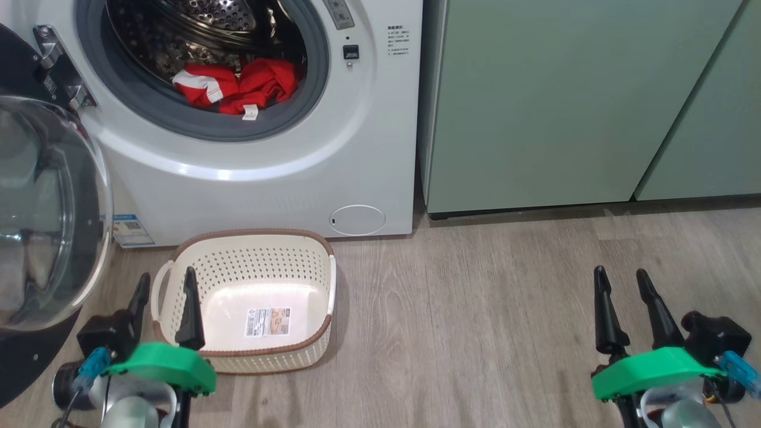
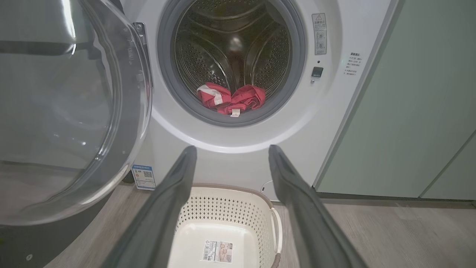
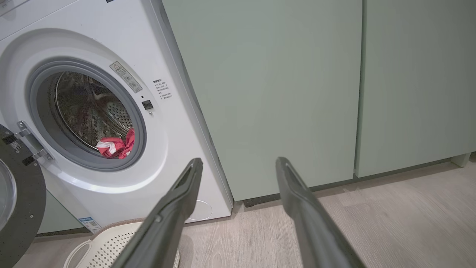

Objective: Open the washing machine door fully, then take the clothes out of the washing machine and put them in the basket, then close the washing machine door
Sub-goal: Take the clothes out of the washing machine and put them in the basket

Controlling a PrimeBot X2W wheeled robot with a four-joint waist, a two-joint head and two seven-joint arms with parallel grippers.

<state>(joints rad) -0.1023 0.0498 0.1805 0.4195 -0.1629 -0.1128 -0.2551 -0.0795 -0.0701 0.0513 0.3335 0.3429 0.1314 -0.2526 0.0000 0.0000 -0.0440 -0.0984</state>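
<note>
The white washing machine (image 1: 255, 172) stands with its door (image 1: 41, 214) swung wide to the left, the clear bowl facing me. Red and white clothes (image 1: 238, 86) lie at the front of the steel drum, resting on the grey gasket; they also show as clothes (image 2: 230, 98) and clothes (image 3: 115, 147). The cream basket (image 1: 250, 246) sits on the floor below the drum opening, holding nothing but its label sticker. My left gripper (image 1: 166, 282) is open, low, over the basket's left rim. Far right over the floor, my right gripper (image 1: 621, 279) is open with nothing between its fingers.
Pale green cabinets (image 1: 565, 101) stand right of the washer. Grey wood-look floor (image 1: 475, 309) stretches between the basket and my right gripper. The open door takes up the space at my left.
</note>
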